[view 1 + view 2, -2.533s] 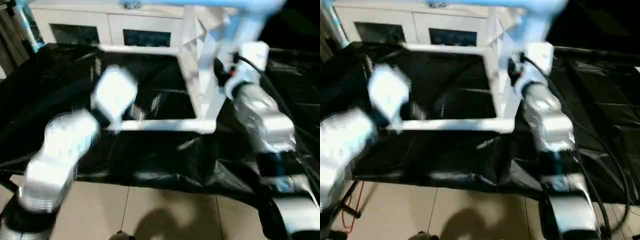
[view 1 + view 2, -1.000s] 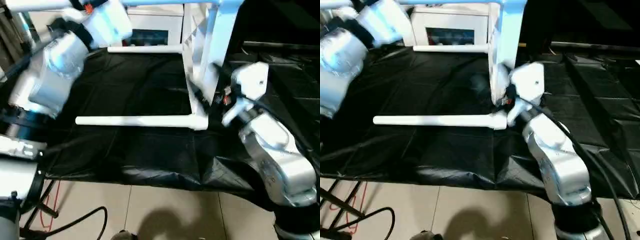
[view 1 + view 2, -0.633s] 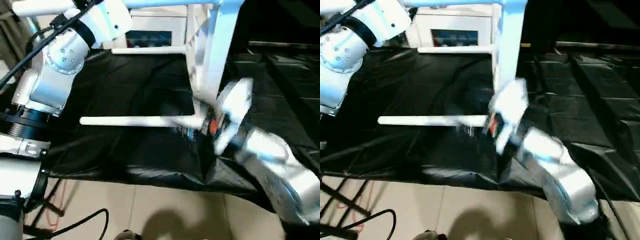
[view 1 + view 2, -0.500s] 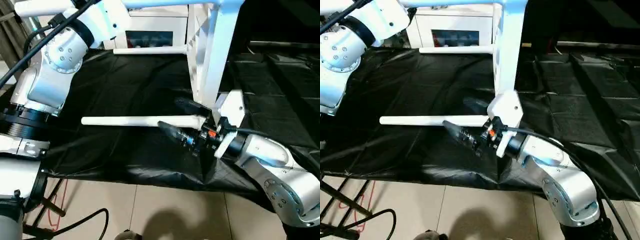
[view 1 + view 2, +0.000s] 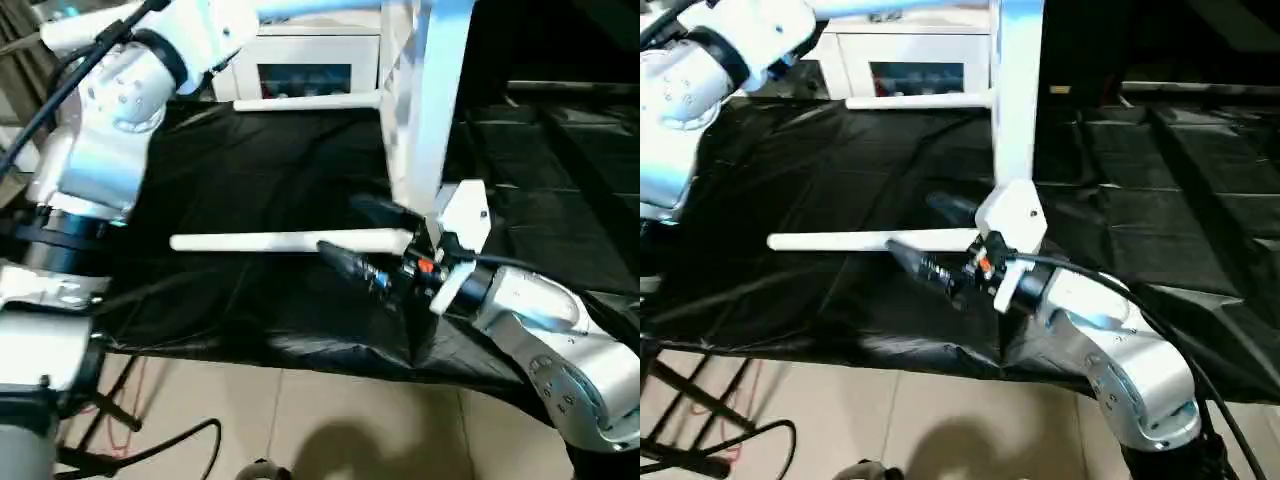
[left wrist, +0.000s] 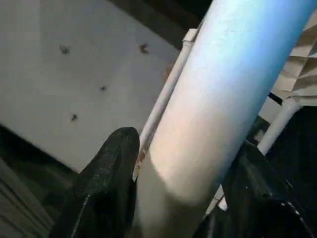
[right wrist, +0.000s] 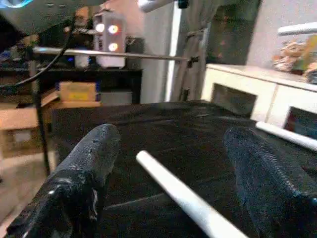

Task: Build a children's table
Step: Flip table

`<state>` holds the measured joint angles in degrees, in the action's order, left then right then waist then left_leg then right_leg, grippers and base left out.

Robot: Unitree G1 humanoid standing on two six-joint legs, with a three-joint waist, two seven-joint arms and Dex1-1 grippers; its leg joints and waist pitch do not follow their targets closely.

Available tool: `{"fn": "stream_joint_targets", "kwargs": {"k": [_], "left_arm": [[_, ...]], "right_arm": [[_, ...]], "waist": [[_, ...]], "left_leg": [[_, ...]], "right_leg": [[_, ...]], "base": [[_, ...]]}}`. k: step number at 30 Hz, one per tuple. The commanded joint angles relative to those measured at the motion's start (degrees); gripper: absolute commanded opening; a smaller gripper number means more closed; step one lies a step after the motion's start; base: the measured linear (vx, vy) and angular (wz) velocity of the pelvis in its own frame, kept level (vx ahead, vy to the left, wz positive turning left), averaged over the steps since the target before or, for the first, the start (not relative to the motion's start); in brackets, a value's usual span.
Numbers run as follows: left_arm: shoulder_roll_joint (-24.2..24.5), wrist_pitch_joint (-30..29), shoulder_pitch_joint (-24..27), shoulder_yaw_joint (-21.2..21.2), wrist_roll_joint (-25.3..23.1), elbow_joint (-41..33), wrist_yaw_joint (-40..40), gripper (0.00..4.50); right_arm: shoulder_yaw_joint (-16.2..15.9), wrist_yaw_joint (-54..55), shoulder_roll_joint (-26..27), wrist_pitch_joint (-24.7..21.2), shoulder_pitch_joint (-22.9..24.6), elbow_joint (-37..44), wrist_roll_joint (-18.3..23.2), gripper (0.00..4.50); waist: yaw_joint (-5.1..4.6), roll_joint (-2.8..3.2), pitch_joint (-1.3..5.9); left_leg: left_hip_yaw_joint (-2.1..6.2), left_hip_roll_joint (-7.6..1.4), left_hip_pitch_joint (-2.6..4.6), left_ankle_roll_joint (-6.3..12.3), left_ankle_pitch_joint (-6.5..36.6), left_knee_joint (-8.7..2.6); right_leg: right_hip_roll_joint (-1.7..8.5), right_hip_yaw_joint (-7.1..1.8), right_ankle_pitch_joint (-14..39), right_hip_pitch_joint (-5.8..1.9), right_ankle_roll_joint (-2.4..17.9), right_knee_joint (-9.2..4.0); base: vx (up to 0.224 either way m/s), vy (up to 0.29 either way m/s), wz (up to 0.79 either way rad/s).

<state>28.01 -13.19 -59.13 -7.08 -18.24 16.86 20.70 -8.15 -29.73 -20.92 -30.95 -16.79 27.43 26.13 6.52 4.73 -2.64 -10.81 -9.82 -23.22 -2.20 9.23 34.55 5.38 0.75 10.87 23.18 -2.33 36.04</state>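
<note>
Your right pincer point(image 5: 930, 240) gapes around the lower leg point(image 5: 870, 240), left pincer point(image 6: 178, 198) clamps the raised leg point(image 6: 223, 94); an off-centre close could twist the socket joint.

Left gripper point(image 6: 178, 163) clamped, right gripper point(image 5: 365, 240) spread (arm low).

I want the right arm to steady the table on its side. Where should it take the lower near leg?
Grip the lower near leg at its thicker end by the tabletop, coming from the front as the open right gripper already does. The leg lies level above the black sheet, leaving room for a finger underneath.
</note>
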Motion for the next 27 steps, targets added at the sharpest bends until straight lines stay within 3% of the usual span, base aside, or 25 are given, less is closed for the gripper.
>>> {"fn": "stream_joint_targets", "kwargs": {"k": [1, 2, 6, 9, 10, 12, 13, 15, 21, 25, 27], "left_arm": [[-3.03, -5.46, -1.4, 10.34, 11.01, 0.53, -6.52, 2.33], [-3.25, -5.66, -1.55, 10.94, 11.02, 0.45, -7.16, 2.33], [-4.3, -5.53, -2.26, 14.25, 11.36, 0.02, -10.42, 2.33], [-5.72, -5.93, -1.4, 18.31, 12.83, -3.34, -12.1, 2.33], [-5.79, -5.91, -1.3, 18.53, 12.93, -3.57, -12.18, 2.33], [-6.3, -6.29, -0.31, 19.91, 13.77, -5.52, -12.18, 2.33], [-6.59, -6.03, 0.27, 20.55, 14.33, -6.46, -12.31, 2.33], [-7.1, -6.85, 1.57, 21.59, 15.34, -8.41, -12.28, 2.33], [-7.65, -10.13, 4.9, 24.02, 16.6, -13.01, -12.81, 2.33], [-7.55, -10.59, 5.88, 24.26, 16.98, -14.27, -13.0, 2.33], [-7.56, -10.88, 6.25, 24.32, 17.02, -14.58, -12.99, 2.33]], "right_arm": [[0.77, 0.56, 0.05, -0.25, -0.35, -0.63, -0.71, 3.74], [0.8, 0.68, -0.01, -0.38, -0.26, -0.71, -0.74, 3.74], [1.36, 5.74, 0.08, -2.2, -0.35, -4.11, -4.56, 3.74], [6.1, 15.24, 4.03, -5.25, 0.56, -10.08, -6.42, 4.08], [6.39, 15.65, 4.31, -5.33, 0.67, -10.31, -6.37, 4.08], [8.5, 17.69, 6.55, -4.63, 1.53, -11.44, -5.06, 4.39], [9.59, 18.9, 7.71, -3.51, 1.51, -12.23, -4.75, 4.39], [11.56, 21.05, 9.68, -1.57, 0.56, -14.3, -4.44, 4.5], [14.0, 21.93, 14.15, 2.25, -4.09, -20.48, -3.55, 4.5], [14.13, 16.57, 15.66, 5.02, -6.81, -25.26, -0.66, 4.5], [14.43, 13.11, 16.7, 8.74, -11.13, -33.29, -0.29, 4.5]], "waist": [[0.04, -2.08, 3.95], [0.08, -1.86, 4.05], [0.07, -1.97, 4.08], [-0.08, -1.83, 4.01], [-0.14, -1.81, 4.08], [-0.08, -2.01, 4.29], [-0.12, -1.95, 4.74], [-0.08, -2.06, 4.72], [-0.44, -2.34, 4.5], [-0.51, -2.38, 4.48], [-0.5, -2.38, 4.48]], "left_leg": [[1.36, -1.65, 1.1, -1.09, 11.9, -3.69], [1.28, -1.55, 0.98, -0.42, 10.48, -3.49], [1.13, -1.44, 0.94, 0.05, 8.88, -3.4], [1.15, -1.48, 1.08, -0.46, 10.48, -3.52], [1.16, -1.49, 1.19, -0.77, 11.13, -3.56], [1.21, -1.65, 1.09, -0.71, 10.28, -3.52], [1.26, -1.55, 0.6, 0.37, 6.92, -3.24], [1.1, -1.62, 0.56, 1.54, 5.52, -3.03], [1.09, -1.76, 0.6, 1.9, 7.76, -3.21], [1.07, -1.86, 0.66, 1.49, 7.48, -3.23], [1.05, -1.82, 0.74, 1.42, 7.69, -3.21]], "right_leg": [[2.1, -0.99, 13.67, -1.92, 9.66, -4.5], [2.04, -0.9, 13.24, -1.9, 9.7, -4.5], [1.87, -0.76, 12.94, -1.73, 9.96, -4.54], [1.92, -0.74, 15.62, -1.43, 10.17, -4.8], [1.84, -0.69, 16.14, -1.3, 10.03, -4.89], [1.88, -0.72, 14.12, -1.47, 9.97, -4.66], [1.72, -0.52, 8.37, -1.66, 10.5, -3.9], [1.56, -0.46, 4.89, -1.3, 10.99, -3.79], [1.84, -0.42, 7.35, -1.36, 11.36, -3.81], [1.65, -0.45, 4.69, -1.38, 11.43, -3.52], [1.64, -0.42, 4.06, -1.37, 11.88, -3.47]], "base": [[0.0, 0.0, 0.0], [0.0, 0.0, 0.0], [0.0, 0.0, 0.0], [0.0, 0.0, 0.0], [0.0, 0.0, 0.0], [0.0, 0.0, 0.0], [0.0, 0.0, 0.0], [0.0, 0.0, 0.0], [0.0, 0.0, 0.0], [0.0, 0.0, 0.0], [0.0, 0.0, 0.0]]}}
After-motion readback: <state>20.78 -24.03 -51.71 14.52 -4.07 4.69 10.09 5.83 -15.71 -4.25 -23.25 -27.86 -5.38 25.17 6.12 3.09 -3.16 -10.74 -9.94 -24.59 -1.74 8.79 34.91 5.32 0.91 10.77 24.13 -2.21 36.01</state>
